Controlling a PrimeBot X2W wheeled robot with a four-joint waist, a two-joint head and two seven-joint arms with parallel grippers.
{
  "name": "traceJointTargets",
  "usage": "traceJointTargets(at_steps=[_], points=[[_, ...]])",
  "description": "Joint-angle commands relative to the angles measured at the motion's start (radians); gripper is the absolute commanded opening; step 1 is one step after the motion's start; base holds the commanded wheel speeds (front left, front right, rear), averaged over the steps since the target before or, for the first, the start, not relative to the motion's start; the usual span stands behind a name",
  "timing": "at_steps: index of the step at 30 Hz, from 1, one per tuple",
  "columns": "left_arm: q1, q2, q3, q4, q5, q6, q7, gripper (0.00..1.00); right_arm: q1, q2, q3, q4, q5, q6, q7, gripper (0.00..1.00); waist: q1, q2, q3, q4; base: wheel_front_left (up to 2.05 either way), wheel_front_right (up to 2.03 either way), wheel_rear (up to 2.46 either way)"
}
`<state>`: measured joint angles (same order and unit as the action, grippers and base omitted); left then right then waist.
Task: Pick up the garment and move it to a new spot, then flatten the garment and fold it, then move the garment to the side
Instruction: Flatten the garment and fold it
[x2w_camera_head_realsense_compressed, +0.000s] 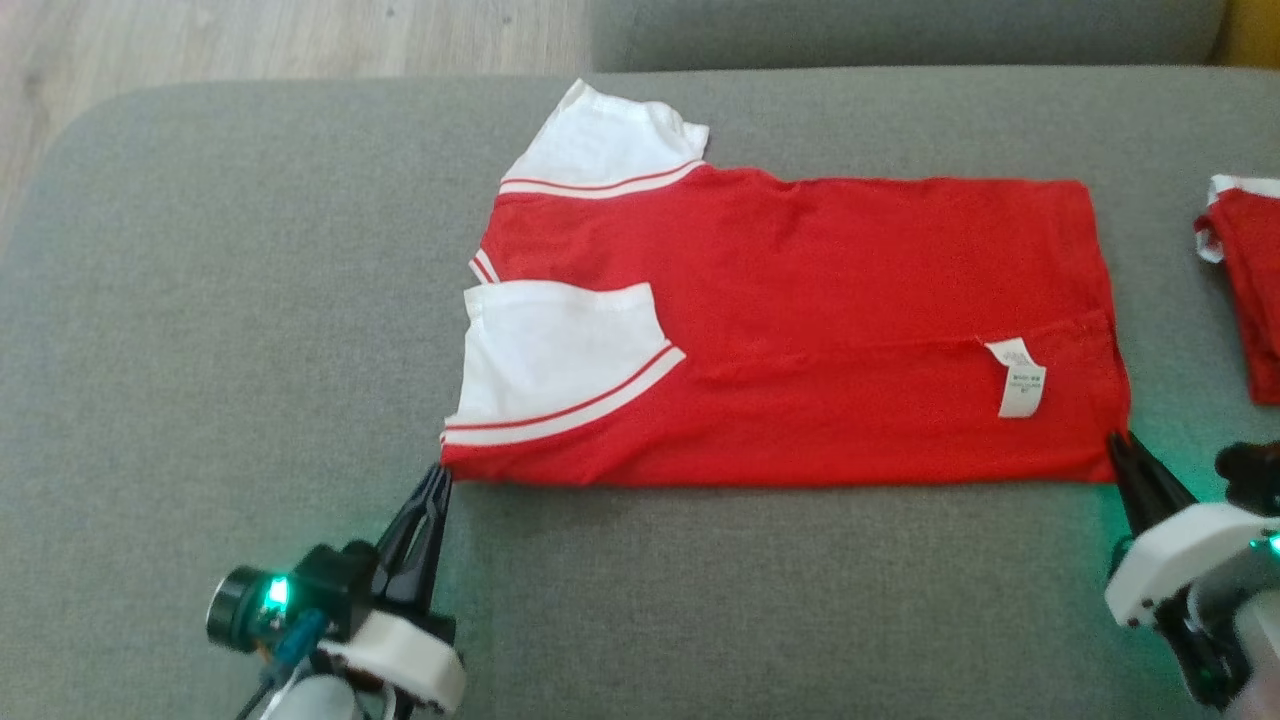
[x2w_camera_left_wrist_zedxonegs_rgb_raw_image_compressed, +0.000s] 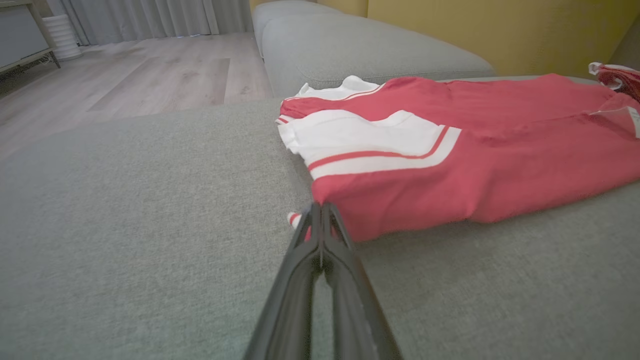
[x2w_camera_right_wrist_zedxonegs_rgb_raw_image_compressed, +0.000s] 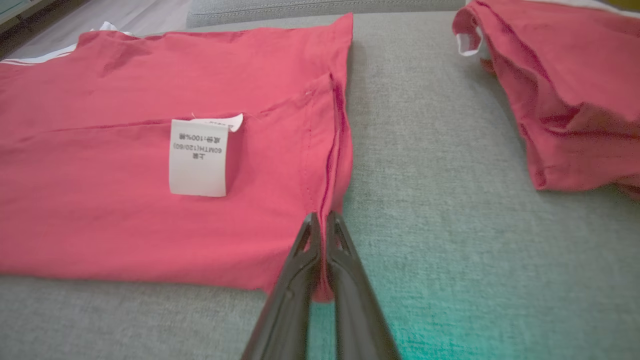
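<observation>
A red garment (x2w_camera_head_realsense_compressed: 820, 320) with white sleeves lies folded lengthwise on the grey sofa cushion (x2w_camera_head_realsense_compressed: 220, 330), sleeves to the left, a white care label (x2w_camera_head_realsense_compressed: 1020, 377) near its right end. My left gripper (x2w_camera_head_realsense_compressed: 440, 478) is shut on the garment's near left corner (x2w_camera_left_wrist_zedxonegs_rgb_raw_image_compressed: 320, 220), where a bit of white and red cloth shows between the fingers. My right gripper (x2w_camera_head_realsense_compressed: 1118, 447) is shut on the near right hem corner (x2w_camera_right_wrist_zedxonegs_rgb_raw_image_compressed: 325, 235), with red cloth (x2w_camera_right_wrist_zedxonegs_rgb_raw_image_compressed: 150, 175) pinched between its fingers.
A second red garment (x2w_camera_head_realsense_compressed: 1250, 290) lies bunched at the cushion's right edge, also in the right wrist view as a red garment (x2w_camera_right_wrist_zedxonegs_rgb_raw_image_compressed: 565, 90). Wooden floor (x2w_camera_left_wrist_zedxonegs_rgb_raw_image_compressed: 125, 80) lies beyond the cushion's left edge. A yellow backrest (x2w_camera_left_wrist_zedxonegs_rgb_raw_image_compressed: 500, 25) stands behind.
</observation>
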<state>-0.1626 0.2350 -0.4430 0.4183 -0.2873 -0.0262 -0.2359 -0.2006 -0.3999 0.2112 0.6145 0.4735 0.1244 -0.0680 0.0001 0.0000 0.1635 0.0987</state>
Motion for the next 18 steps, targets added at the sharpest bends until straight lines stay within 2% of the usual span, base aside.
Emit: traceJointTargets(at_steps=[1,10,18], points=[[0.008,0.036,0.031,-0.041,0.007,0.009,0.004,0.0,0.029,-0.049,0.012,-0.034,0.013,0.006,0.004,0.0,-0.0001,0.0,-0.016,-0.001,0.0,0.0,0.0],[0.15,0.107,0.024,-0.206,0.005,0.036,0.078,0.0,0.136,-0.141,0.039,-0.139,0.094,0.006,0.027,0.0,-0.0001,0.0,-0.057,0.004,0.0,0.0,0.0],[0.273,0.141,0.009,-0.358,-0.012,0.059,0.157,0.0,0.229,-0.21,0.04,-0.207,0.141,0.006,0.053,0.0,-0.0001,0.0,-0.076,0.01,0.0,0.0,0.0]])
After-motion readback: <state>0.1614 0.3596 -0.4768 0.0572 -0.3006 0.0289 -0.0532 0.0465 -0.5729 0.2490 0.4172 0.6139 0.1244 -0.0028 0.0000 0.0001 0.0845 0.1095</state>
